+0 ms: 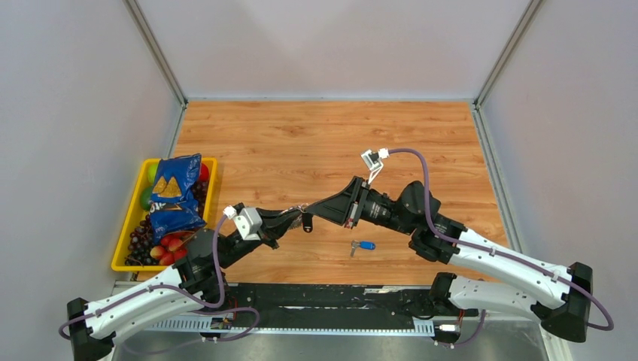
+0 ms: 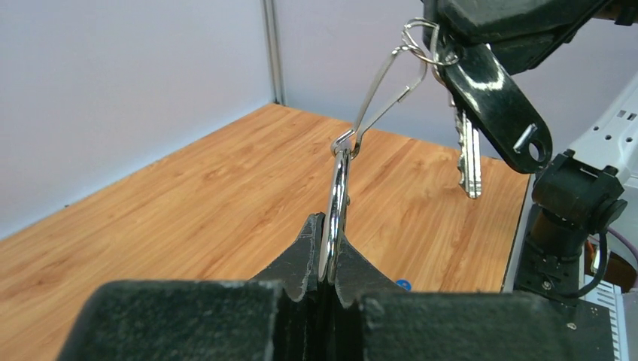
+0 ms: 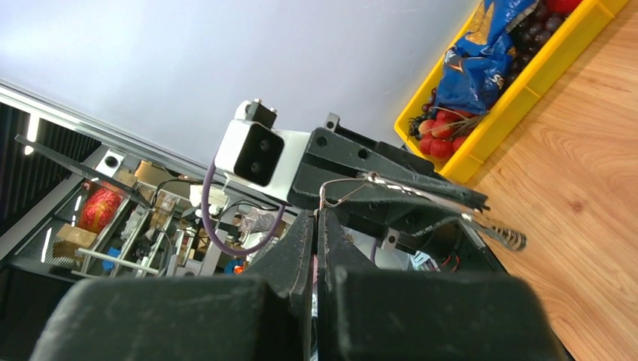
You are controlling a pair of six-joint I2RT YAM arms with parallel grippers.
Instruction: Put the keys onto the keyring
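My left gripper (image 1: 296,213) (image 2: 329,226) is shut on the keyring (image 2: 337,197), a silver ring seen edge on and held above the table. A thin wire clip (image 2: 384,79) runs from the ring up to my right gripper (image 1: 314,210) (image 3: 316,216), which is shut on the clip's far end (image 3: 340,190). A black tag (image 2: 498,101) (image 1: 307,222) and a plain silver key (image 2: 468,156) dangle from that end. The two grippers meet tip to tip. A blue-headed key (image 1: 364,245) lies loose on the table in front of the right arm.
A yellow basket (image 1: 125,244) (image 3: 519,94) with a blue snack bag (image 1: 174,194), grapes and other fruit stands at the table's left edge. White walls enclose the wooden table (image 1: 316,143) on three sides.
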